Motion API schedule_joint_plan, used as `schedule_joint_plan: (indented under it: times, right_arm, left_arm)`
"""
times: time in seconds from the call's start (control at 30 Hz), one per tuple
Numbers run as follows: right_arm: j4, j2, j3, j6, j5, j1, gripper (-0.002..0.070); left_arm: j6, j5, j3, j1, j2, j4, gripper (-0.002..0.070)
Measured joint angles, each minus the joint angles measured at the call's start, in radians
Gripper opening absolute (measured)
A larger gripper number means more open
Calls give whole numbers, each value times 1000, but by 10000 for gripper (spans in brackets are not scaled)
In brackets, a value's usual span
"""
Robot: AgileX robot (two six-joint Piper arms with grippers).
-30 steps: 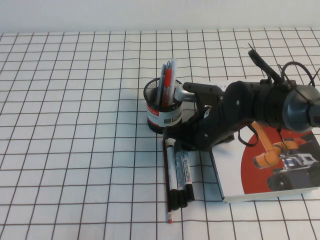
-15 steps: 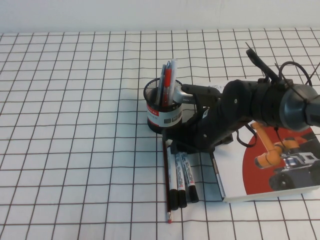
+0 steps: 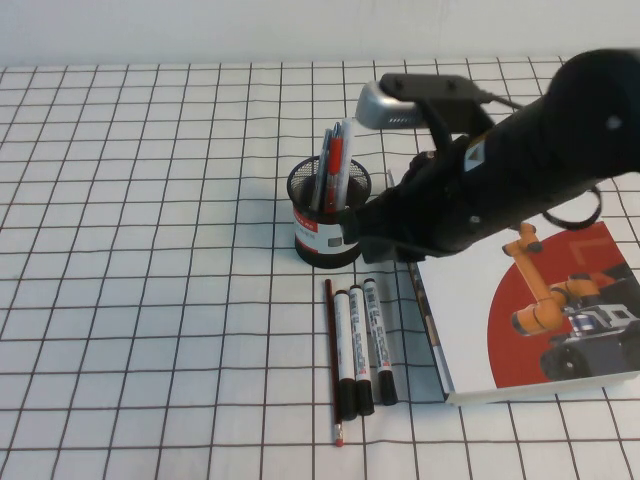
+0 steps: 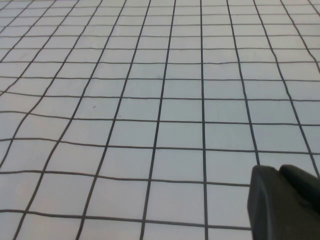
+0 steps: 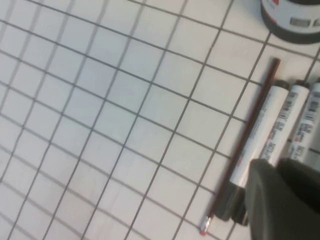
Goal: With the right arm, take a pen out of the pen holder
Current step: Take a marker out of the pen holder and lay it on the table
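Nearest me, a pencil (image 3: 331, 360) and three black-capped markers (image 3: 361, 345) lie side by side on the checked cloth (image 3: 150, 300), with a booklet (image 3: 520, 330) bearing a robot picture just to their right. Beyond them the right gripper (image 3: 352, 224) hangs just beside the black mesh pen holder (image 3: 322, 228) — whether its pincer is wide or narrow, I cannot tell. The pens (image 3: 335, 165) stand inside the holder, one of them red. The left gripper (image 4: 285, 200) shows only in its own wrist view, over bare cloth — its pincer I cannot read either.
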Motion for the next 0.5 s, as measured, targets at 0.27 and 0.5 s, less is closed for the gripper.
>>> schedule_joint_plan:
  times: [0.27, 0.5]
  right_arm:
    - [-58, -289, 72, -42, 120, 10, -13]
    - [-119, -438, 117, -56, 336, 10, -14]
  left_arm:
    - [0, 0, 0, 0, 0, 0, -3]
    - [0, 0, 0, 0, 0, 0, -3]
